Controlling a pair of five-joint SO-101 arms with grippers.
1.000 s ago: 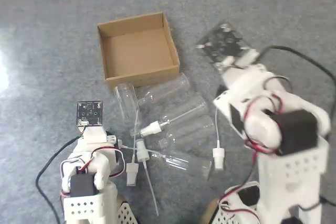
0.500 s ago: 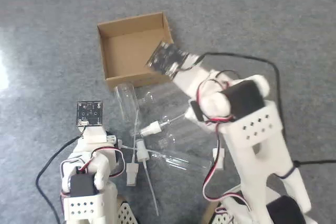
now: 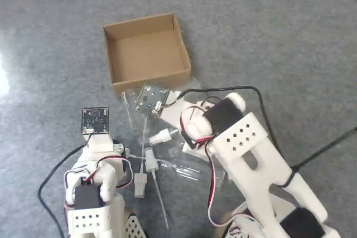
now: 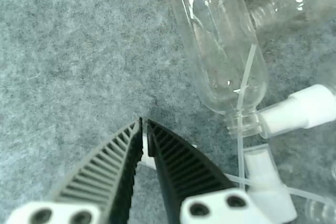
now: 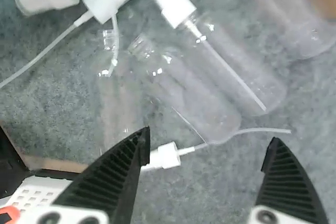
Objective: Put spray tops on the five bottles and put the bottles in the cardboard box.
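The table (image 3: 44,37) is viewed from overhead, with both arm bases at its near edge and the cardboard box (image 3: 146,54) farther off. Each wrist camera is aimed down past its own fingers, the left gripper (image 4: 144,124) and the right gripper (image 5: 210,136), close to the surface. The bottles (image 3: 187,168) at mid-table are shared by all three views.

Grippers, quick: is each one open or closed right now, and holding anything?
Left gripper: closed, nothing visibly held.
Right gripper: open wide above the bottles, holding nothing.
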